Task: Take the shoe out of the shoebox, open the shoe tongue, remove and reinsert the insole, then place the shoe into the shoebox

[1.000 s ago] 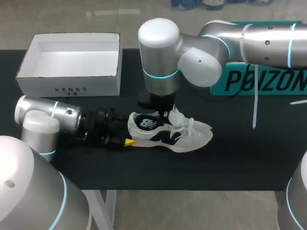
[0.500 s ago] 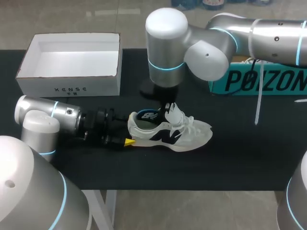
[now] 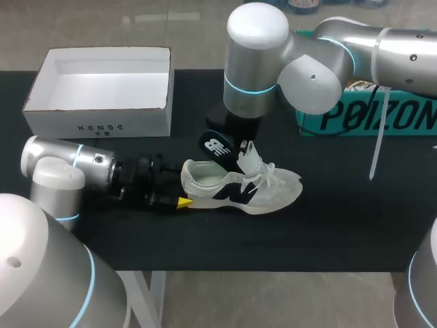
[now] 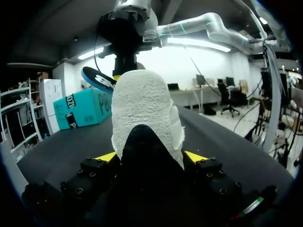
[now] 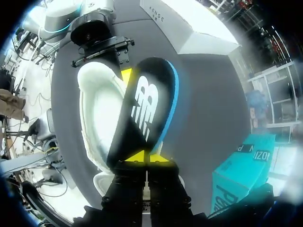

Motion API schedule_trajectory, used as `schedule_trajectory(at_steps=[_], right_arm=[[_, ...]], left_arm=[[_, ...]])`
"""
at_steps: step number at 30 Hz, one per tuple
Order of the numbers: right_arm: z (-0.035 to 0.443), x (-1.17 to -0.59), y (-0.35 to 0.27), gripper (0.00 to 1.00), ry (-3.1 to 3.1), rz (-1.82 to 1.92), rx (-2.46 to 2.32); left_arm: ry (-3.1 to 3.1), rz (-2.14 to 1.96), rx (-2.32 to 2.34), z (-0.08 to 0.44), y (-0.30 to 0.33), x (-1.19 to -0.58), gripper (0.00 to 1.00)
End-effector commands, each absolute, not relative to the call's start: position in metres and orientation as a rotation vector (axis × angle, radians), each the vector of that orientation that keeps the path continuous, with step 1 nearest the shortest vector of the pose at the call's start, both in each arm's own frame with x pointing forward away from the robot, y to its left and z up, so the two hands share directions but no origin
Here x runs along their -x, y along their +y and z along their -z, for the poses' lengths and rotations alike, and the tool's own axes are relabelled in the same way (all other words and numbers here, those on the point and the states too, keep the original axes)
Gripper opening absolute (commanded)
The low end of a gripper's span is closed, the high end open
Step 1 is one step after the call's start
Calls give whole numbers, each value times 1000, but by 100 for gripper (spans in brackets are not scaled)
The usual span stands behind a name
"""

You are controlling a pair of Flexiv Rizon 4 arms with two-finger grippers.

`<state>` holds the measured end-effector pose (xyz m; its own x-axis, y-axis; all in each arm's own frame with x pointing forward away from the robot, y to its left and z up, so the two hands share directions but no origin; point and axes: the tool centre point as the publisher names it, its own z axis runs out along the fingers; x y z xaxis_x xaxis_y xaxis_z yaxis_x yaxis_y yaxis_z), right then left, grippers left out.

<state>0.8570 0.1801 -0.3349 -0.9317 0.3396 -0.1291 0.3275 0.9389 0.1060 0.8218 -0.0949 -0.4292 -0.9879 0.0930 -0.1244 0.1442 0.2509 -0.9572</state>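
Head view: the shoe (image 3: 242, 186) lies on its sole on the black table (image 3: 328, 232), toe to three o'clock, heel to nine; my left claw (image 3: 179, 188) comes in from nine o'clock and clamps the heel, one yellow tip showing on the near side; my right claw (image 3: 239, 147) hangs at twelve o'clock over the tongue and pinches one end of the dark insole (image 3: 217, 147), which is lifted and tilted above the shoe's mouth; the white shoebox (image 3: 102, 92) sits open at ten o'clock from the shoe, well apart, and a teal box (image 3: 369, 113) stands at two o'clock. Left wrist view: the white heel (image 4: 144, 118) fills the gap between my left fingers (image 4: 195, 156), a pad pressed to each side; beyond it, at about eleven o'clock from the heel, the insole (image 4: 99, 80) hangs under my right arm. Right wrist view: my right fingertips (image 5: 136, 156) are nearly together, gripping the insole's (image 5: 144, 104) near end; the insole runs straight ahead at twelve o'clock, with the shoe's pale opening (image 5: 99, 113) below and beside it; whether the insole touches the shoe I cannot tell.
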Motion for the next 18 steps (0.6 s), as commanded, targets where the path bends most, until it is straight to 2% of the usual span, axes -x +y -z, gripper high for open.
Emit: schedule_trajectory(at_steps=[1, 18], right_arm=[[328, -857, 185, 0, 2940, -165, -501], [339, -862, 238, 0, 2993, -277, -419]], left_arm=[[2452, 1880, -235, 430, -95, -820, 0], [2452, 1880, -235, 430, -95, -820, 0]])
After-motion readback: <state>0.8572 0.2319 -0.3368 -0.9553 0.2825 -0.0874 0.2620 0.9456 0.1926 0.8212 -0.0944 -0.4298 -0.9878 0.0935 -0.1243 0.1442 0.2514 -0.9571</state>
